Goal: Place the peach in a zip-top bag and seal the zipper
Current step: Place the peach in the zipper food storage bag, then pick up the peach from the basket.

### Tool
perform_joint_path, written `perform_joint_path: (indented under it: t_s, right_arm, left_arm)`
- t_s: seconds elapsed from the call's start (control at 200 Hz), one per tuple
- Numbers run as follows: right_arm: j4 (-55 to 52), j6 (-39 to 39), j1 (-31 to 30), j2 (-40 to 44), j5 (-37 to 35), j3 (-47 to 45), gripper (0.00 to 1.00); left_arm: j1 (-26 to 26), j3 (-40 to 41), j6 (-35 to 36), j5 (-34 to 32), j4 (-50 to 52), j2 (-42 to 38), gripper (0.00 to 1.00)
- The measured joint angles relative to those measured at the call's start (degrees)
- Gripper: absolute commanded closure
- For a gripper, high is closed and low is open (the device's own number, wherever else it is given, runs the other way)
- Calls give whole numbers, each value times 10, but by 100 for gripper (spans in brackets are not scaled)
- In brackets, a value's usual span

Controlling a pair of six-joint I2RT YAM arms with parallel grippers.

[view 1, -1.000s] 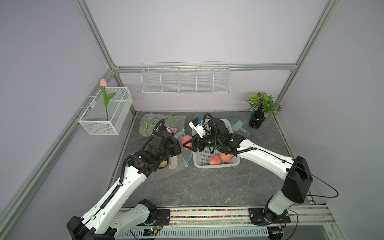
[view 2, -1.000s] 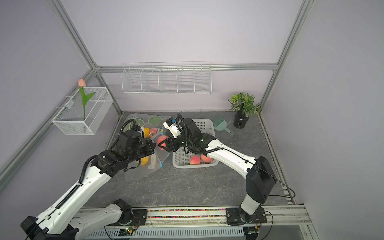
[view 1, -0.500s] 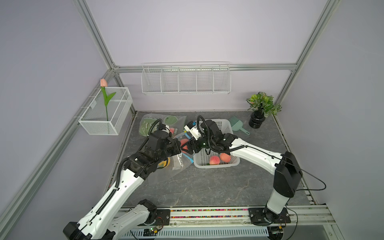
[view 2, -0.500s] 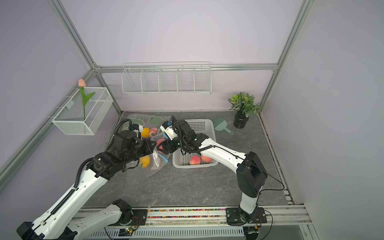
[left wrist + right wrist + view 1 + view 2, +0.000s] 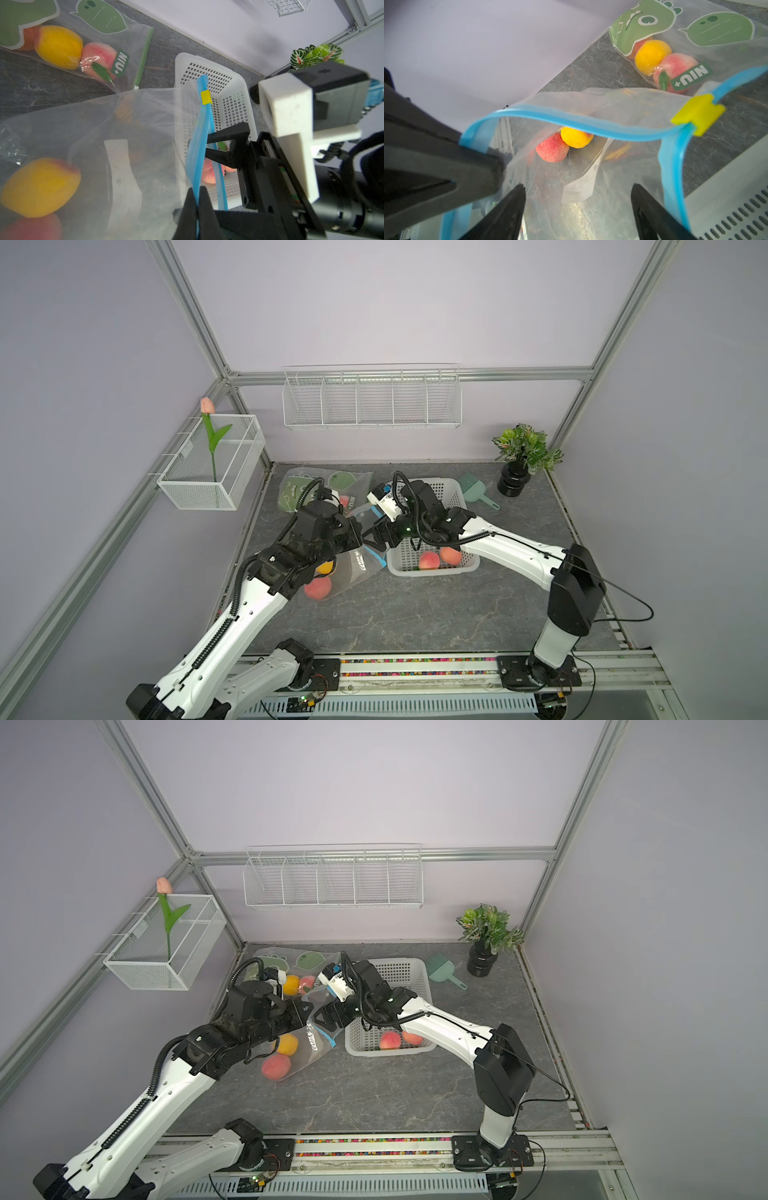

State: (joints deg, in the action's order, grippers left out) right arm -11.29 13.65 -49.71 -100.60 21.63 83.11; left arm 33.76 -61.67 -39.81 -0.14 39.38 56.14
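Observation:
A clear zip-top bag [image 5: 353,568] with a blue zipper strip [image 5: 571,122] and a yellow slider [image 5: 697,114] lies left of the basket, its mouth raised and gaping. The pink peach [image 5: 318,588] [image 5: 552,148] rests deep inside the bag, touching a yellow fruit [image 5: 576,137]. My left gripper [image 5: 197,191] is shut on the blue strip at one end of the mouth and holds it up. At the bag's mouth my right gripper [image 5: 578,187] [image 5: 374,539] stands open with nothing between its fingers.
A white perforated basket [image 5: 432,571] holding two peaches [image 5: 429,561] stands right of the bag. A second bag with green prints [image 5: 324,485] and fruit lies behind. A green scoop [image 5: 473,491] and a potted plant [image 5: 523,460] stand at the back right.
My right gripper carried the peach into the bag's mouth and opened its jaws. The peach left them and now lies at the bag's bottom. The left gripper kept its hold.

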Motion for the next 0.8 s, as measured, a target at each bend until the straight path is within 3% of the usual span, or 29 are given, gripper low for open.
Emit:
perform_joint_path:
  t_s: [0.275,0.6,0.805]
  right_arm:
    - [44,-4,0,70,-57,-61,18]
    - [-31,29,4,129,-330,-83,18]
    - [-125,62,25,129,-425,-90,18]
  left_arm:
    - [0,0,0,-5,1,0,100]
    - [0,0,0,-11,3,0,100]
    - [0,0,0,-11,4,0,100]
